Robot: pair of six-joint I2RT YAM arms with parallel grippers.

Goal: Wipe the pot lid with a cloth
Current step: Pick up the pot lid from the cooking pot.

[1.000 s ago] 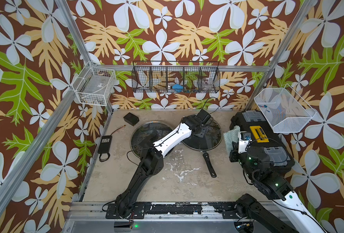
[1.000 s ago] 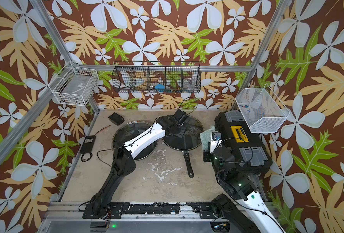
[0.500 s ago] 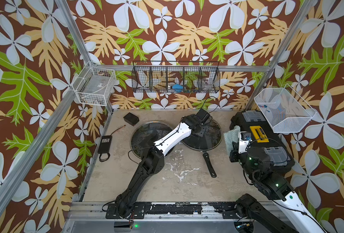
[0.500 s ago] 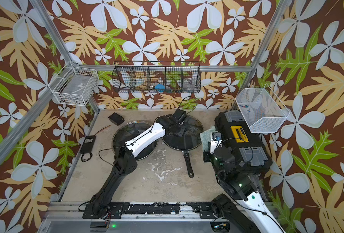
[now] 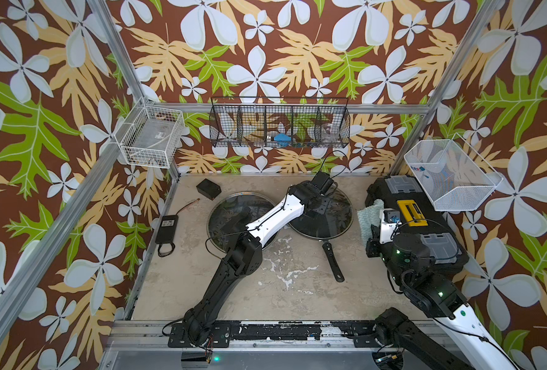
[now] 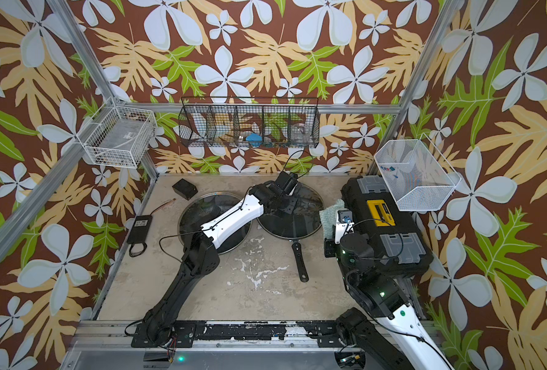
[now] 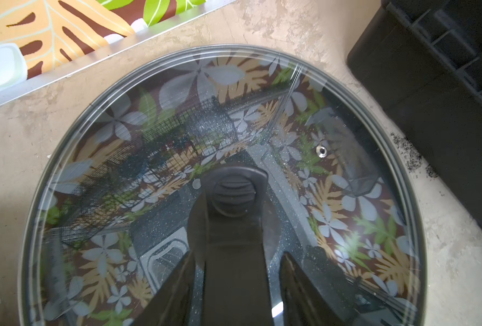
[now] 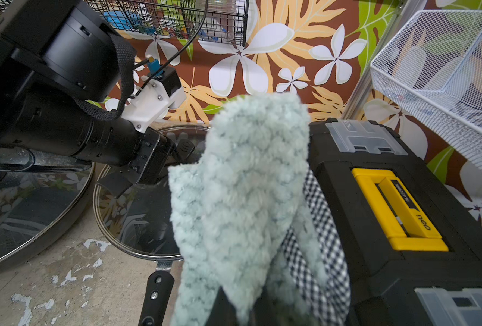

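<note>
**Left jaws straddle the lid handle; right jaws clamp the cloth**

The left jaws stand apart, one on each side of the black handle (image 7: 234, 194). A sliver of glass shows between the handle and each jaw. The handle sits at the centre of the glass lid (image 5: 336, 224), which rests on a black pan (image 5: 333, 264) on the worktop (image 5: 281, 298). The left arm stretches to it across a second lid (image 5: 227, 208) that sits on a pot or pan to the left.

The right jaws are closed on the cloth (image 8: 242, 183). It stands up out of them, with a strip of black-and-white checked fabric (image 8: 316, 225) along one side. In both top views the cloth sits between the lid's right rim and the toolbox (image 6: 410, 224), near the lid and just beside the toolbox.
</note>
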